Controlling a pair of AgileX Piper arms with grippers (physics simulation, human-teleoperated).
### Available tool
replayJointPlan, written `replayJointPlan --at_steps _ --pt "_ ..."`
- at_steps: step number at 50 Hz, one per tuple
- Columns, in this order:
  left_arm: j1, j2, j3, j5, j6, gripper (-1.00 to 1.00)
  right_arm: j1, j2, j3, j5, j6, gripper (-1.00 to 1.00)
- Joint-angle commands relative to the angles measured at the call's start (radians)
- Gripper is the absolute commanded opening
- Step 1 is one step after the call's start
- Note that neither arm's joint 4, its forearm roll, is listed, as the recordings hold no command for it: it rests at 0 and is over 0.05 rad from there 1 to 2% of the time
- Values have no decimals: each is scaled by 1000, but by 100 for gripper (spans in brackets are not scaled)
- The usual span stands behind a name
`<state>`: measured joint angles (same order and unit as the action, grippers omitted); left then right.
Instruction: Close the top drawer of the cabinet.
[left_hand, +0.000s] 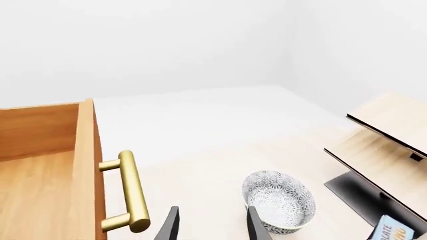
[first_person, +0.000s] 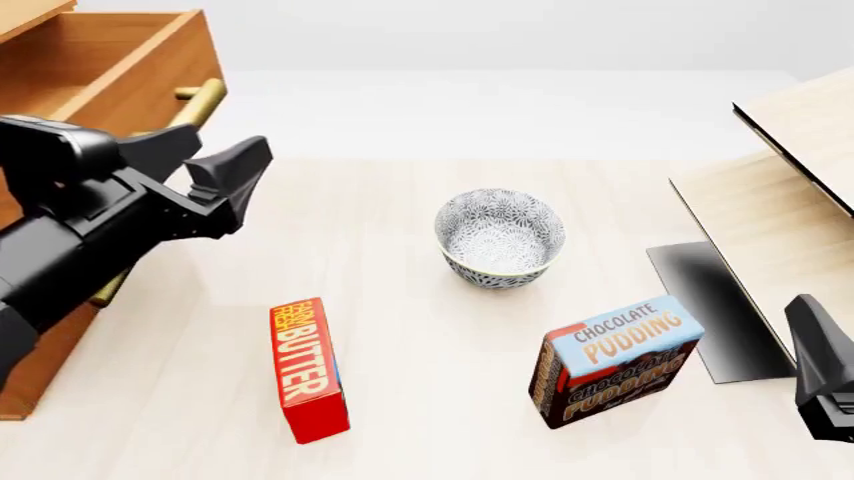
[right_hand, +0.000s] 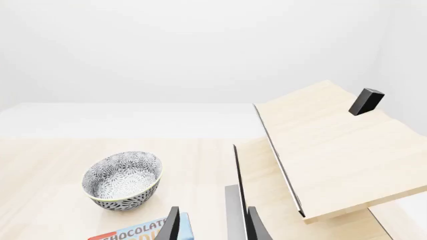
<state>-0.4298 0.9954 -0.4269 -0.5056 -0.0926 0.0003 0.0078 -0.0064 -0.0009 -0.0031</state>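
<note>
The top drawer (upper left) is pulled out, nothing inside. The bowl holds nothing. Left gripper fingers spread; right gripper fingers spread too.

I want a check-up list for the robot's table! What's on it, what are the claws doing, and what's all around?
Surface: pale wood table.
Job's things: top drawer pulled out of the cabinet; brass handle untouched.
Clutter: patterned bowl, butter box lying flat, chocolate pudding box standing.
Grippers: left gripper open beside the drawer front, holding nothing; right gripper open, empty.
Cables: nothing seen.
Surroundings: pale wood shelf structure, white walls.
</note>
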Motion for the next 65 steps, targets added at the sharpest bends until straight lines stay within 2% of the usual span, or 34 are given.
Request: replayJointPlan --at_steps 1,18,65 --pt "45 5 3 0 -6 100 0 0 0 0 0 100" --pt "108 -5 24 -5 -4 100 0 0 0 0 0 100" --pt "244 -95 28 70 -37 100 0 0 0 0 0 100"
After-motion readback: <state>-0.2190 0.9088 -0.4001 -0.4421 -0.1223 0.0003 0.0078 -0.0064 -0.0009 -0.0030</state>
